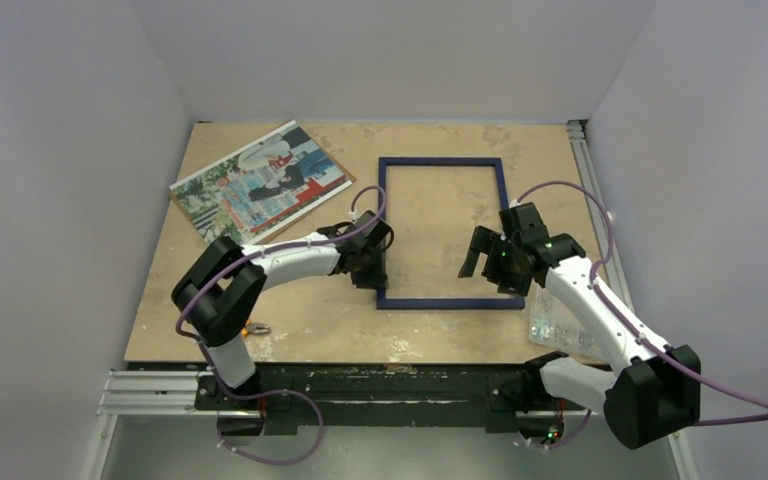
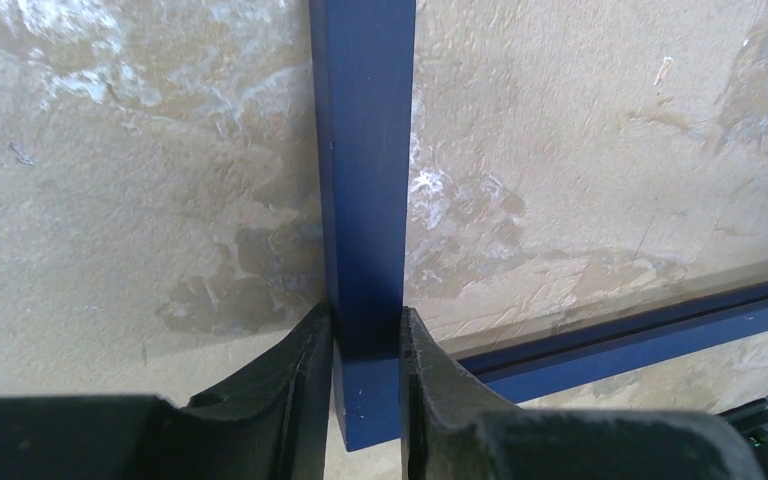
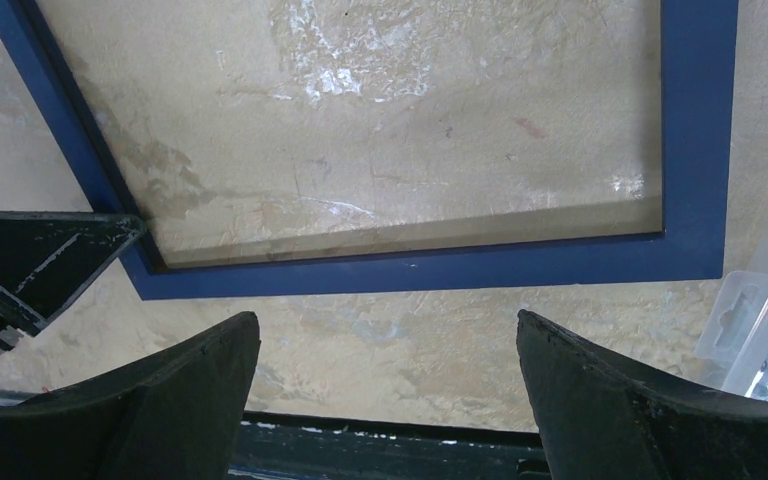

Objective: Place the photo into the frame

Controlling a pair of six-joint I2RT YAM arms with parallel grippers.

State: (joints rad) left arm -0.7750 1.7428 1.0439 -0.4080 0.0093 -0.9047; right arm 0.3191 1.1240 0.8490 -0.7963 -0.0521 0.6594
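The frame (image 1: 440, 161), dark blue with thin rails, lies flat in the middle of the table. My left gripper (image 1: 370, 272) is shut on its left rail close to the near-left corner. In the left wrist view both fingers (image 2: 305, 390) press the sides of that blue rail (image 2: 365, 200), with the gripper (image 2: 367, 350) straddling it. My right gripper (image 1: 490, 275) hovers over the near-right part of the frame, open and empty. In the right wrist view it (image 3: 388, 340) is just short of the near rail (image 3: 440, 268). The photo (image 1: 260, 185) lies face up at the back left, apart from both grippers.
A clear plastic piece (image 1: 560, 325) lies by the right arm near the table's front edge, also seen in the right wrist view (image 3: 760, 330). A small orange object (image 1: 257, 328) sits by the left arm's base. Grey walls close the table on three sides.
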